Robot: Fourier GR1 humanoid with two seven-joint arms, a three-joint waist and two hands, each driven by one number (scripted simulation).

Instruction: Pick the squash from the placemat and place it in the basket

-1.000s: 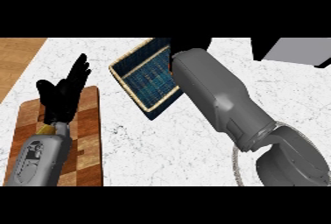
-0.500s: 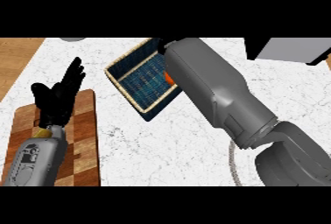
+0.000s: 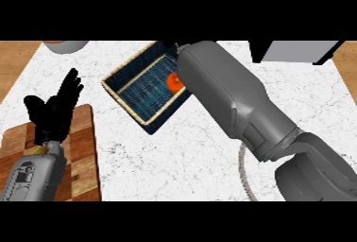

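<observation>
The orange squash (image 3: 172, 81) lies in the blue basket (image 3: 143, 90) with a tan border, at the upper middle of the head view. My right forearm crosses from the lower right and covers the squash's right side. Of my right hand only a dark bit (image 3: 167, 47) shows past the forearm's end, above the squash. A pale curved strip of the placemat's edge (image 3: 242, 170) peeks out at the lower right, under that arm. My left hand (image 3: 54, 111) rests open, fingers up, at the left, away from the squash.
A wooden cutting board (image 3: 85, 156) lies beneath my left hand at the lower left. A grey round vessel (image 3: 66, 46) sits at the top left, and a grey and black box (image 3: 293, 51) at the top right. The white marble counter (image 3: 167, 156) fills the middle.
The squash, mostly hidden one second ago, now shows beside my right forearm, which has swung further over the basket. My left hand has shifted slightly lower and stays open.
</observation>
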